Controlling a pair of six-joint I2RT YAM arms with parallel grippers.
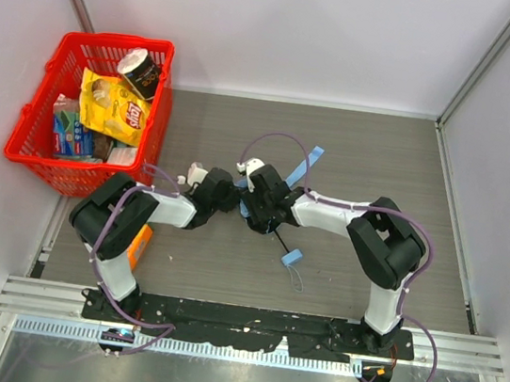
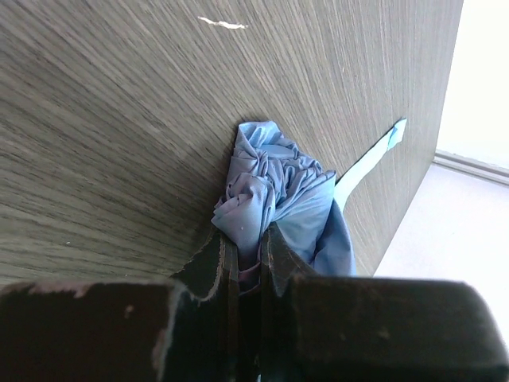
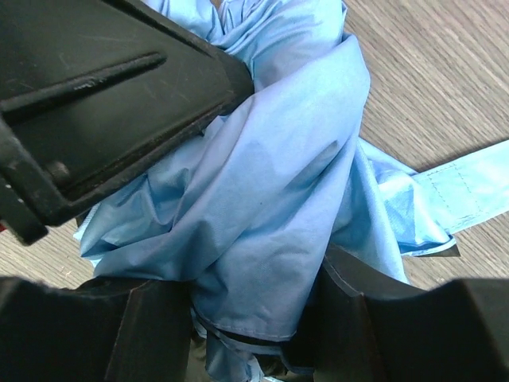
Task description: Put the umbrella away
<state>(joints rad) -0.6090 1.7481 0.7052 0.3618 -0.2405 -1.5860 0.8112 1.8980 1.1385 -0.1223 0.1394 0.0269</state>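
left gripper [image 2: 242,239] first: its two black fingers [image 2: 208,267] stand almost together, pinching a fold of the umbrella [image 2: 274,187]. the sky-blue cloth bunches up just past the tips and rests on the table [image 2: 119,119]. right gripper [image 3: 250,306] has its jaws wider, one on each side of a thick bundle of the same cloth, which fills the gap and touches both, so it has the bundle gripped. above it in that wrist view, the other arm's black gripper body lies against the cloth. a pale blue strap [image 3: 469,187] trails flat on the wood beyond the bundle. seen from above, the two grippers meet near the middle of the table with the umbrella between them, mostly hidden. a thin black shaft [image 1: 279,239] runs out toward the near edge and ends in a small blue end piece [image 1: 291,256]. farther off, at the far left corner, a red basket [image 1: 119,40] holds a yellow snack bag [image 1: 114,110] and a round tub [image 1: 140,70].
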